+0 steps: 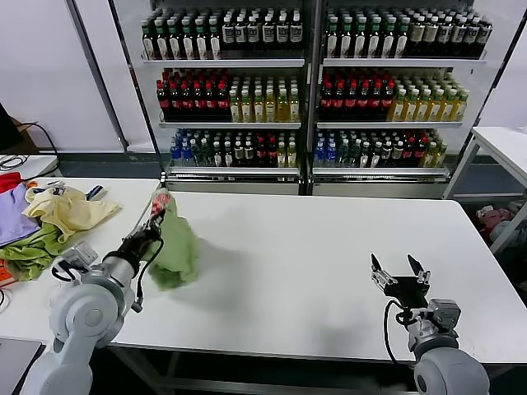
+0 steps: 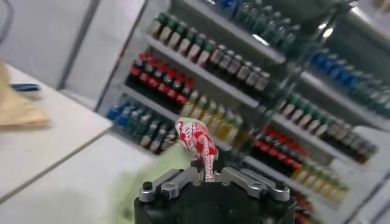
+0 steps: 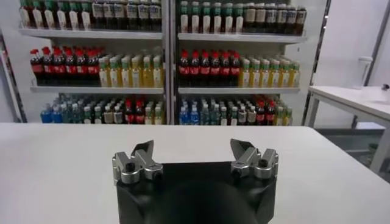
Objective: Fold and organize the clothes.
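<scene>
The light green polo shirt [image 1: 175, 247] hangs bunched up over the left part of the white table [image 1: 313, 255]. Its red-and-white printed patch [image 1: 161, 200] is at the top. My left gripper [image 1: 151, 230] is shut on the shirt and holds it lifted. In the left wrist view the patch [image 2: 198, 143] sticks up from between the shut jaws of the left gripper [image 2: 209, 176], with green cloth [image 2: 149, 182] below. My right gripper [image 1: 398, 273] is open and empty above the table's front right part; it also shows in the right wrist view [image 3: 194, 157].
A pile of other clothes lies at the far left: a pale yellow garment [image 1: 67, 210], a darker green cloth [image 1: 33, 251], a purple one [image 1: 13, 218]. Drink shelves [image 1: 305, 90] stand behind the table. Another white table [image 1: 506, 148] is at the right.
</scene>
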Controlling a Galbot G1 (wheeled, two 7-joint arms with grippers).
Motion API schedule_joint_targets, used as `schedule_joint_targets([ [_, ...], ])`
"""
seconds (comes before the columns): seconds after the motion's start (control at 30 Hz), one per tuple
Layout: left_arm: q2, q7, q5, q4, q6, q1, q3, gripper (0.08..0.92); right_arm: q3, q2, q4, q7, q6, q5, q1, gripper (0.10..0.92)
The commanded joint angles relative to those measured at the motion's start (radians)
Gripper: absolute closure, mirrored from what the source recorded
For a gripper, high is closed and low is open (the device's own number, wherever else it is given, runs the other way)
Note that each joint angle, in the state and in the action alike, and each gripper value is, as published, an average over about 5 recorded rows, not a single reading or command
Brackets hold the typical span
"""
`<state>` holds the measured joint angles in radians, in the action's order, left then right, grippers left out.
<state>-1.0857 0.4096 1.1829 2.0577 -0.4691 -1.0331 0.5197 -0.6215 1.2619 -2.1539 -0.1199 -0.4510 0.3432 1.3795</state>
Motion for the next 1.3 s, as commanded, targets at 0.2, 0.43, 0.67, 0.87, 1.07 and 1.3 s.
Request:
schedule_joint_targets([
  [0.2,-0.254,-0.069,-0.594,-0.326,0.049,0.162,-0.601,0.877,-0.007,-0.001,0.002,0.004,0.02,0.008,0.012,0.203],
  [0.43,-0.409,-0.068,-0.713,-0.476,0.061,0.27,-0.75,0.877,-0.013,0.001,-0.016,0.006,0.021,0.018,0.014,0.203],
  [0.67,-0.493,-0.057,-0.72,-0.542,0.059,0.308,-0.764,0.807,-0.009,-0.007,-0.016,0.007,0.018,0.028,-0.003,0.203],
  [0.87,-0.468,-0.03,-0.694,-0.462,0.113,0.265,-0.717,0.638,0.004,-0.011,-0.013,0.011,0.003,0.02,-0.011,0.203],
  [1.07,-0.371,-0.026,-0.631,-0.283,0.156,0.153,-0.625,0.465,0.065,-0.001,0.033,-0.016,0.001,0.005,-0.069,0.203],
  [1.3,-0.212,-0.009,-0.721,-0.101,0.195,-0.067,-0.404,0.259,0.256,0.07,0.21,-0.076,0.007,-0.077,-0.176,0.203],
])
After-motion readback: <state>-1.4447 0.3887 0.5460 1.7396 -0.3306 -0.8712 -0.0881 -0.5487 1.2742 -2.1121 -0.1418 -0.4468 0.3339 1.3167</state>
